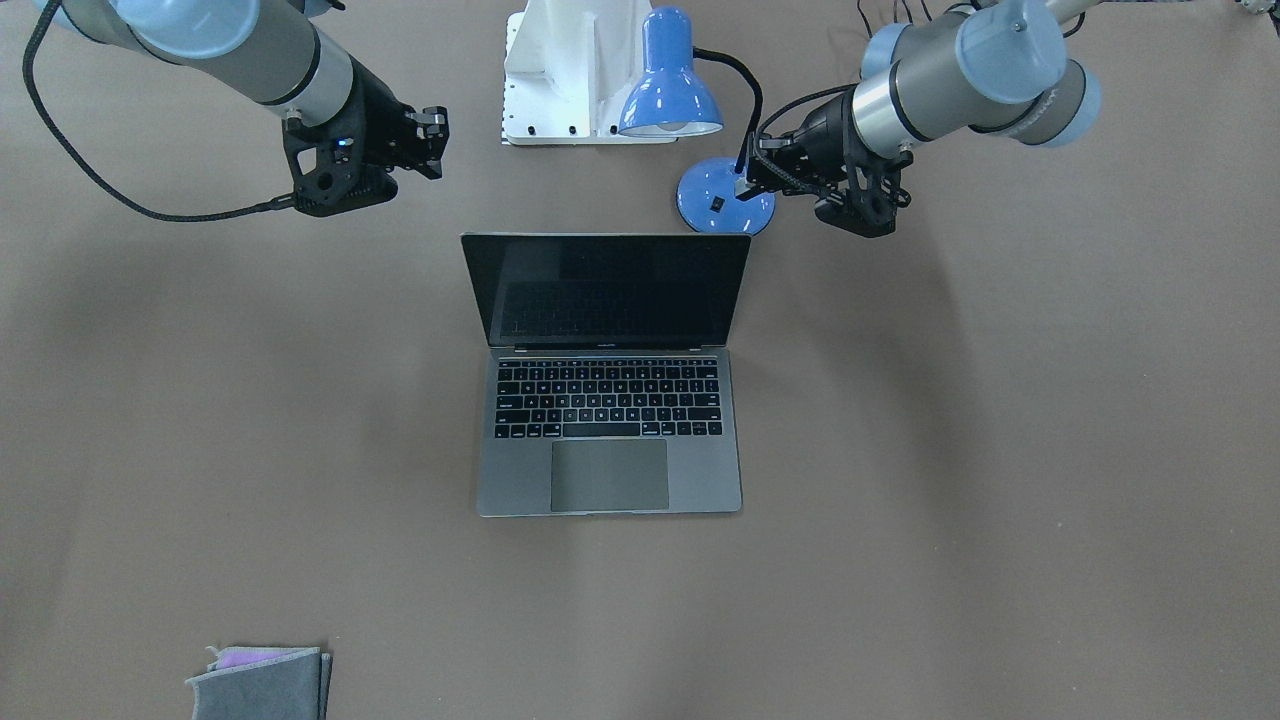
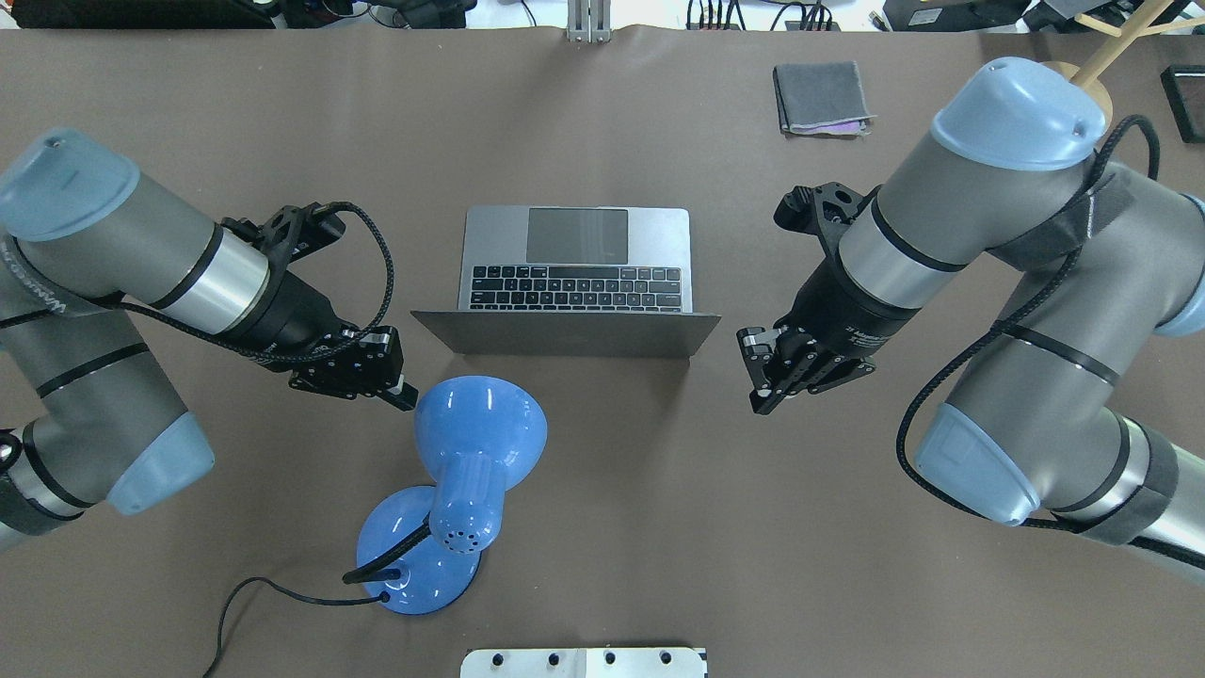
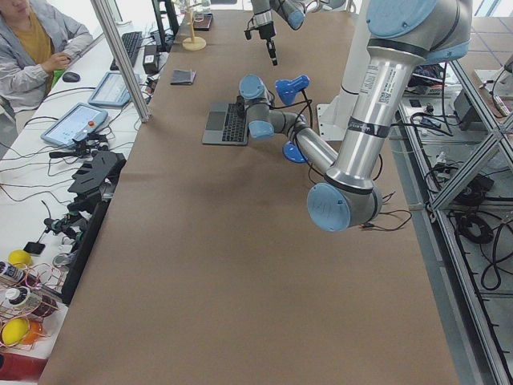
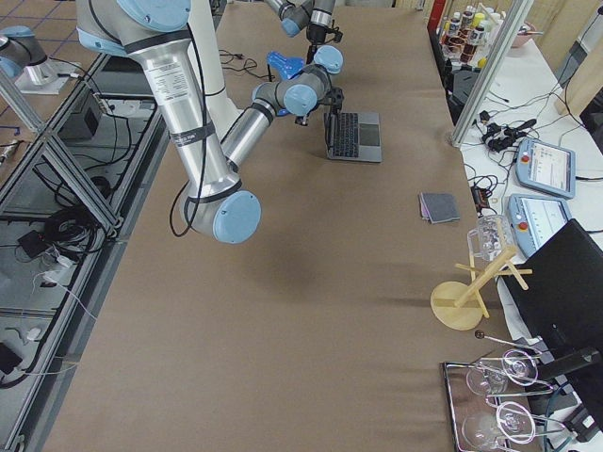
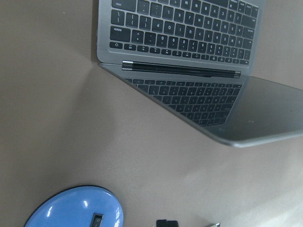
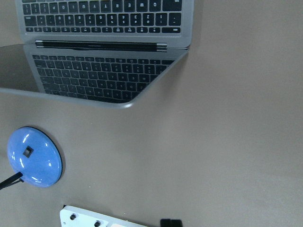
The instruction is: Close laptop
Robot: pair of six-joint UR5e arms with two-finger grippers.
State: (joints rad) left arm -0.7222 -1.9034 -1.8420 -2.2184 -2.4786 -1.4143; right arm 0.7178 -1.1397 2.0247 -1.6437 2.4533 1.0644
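The space-grey laptop (image 1: 610,400) stands open in the middle of the table, its black screen (image 1: 605,290) raised and leaning back toward me. From overhead I see its keyboard and the back of the lid (image 2: 565,334). My left gripper (image 2: 407,399) hovers shut and empty behind the lid's left corner, beside the lamp; it also shows in the front view (image 1: 745,182). My right gripper (image 2: 759,407) hovers shut and empty off the lid's right corner, and shows in the front view too (image 1: 437,125). Neither touches the laptop. Both wrist views look down on the hinge and keys (image 5: 180,68) (image 6: 99,45).
A blue desk lamp (image 2: 475,438) stands just behind the laptop by my left gripper, its round base (image 1: 725,195) close to the lid and its cord trailing off. A folded grey cloth lies at the far right. My white mounting base (image 1: 570,80) is behind.
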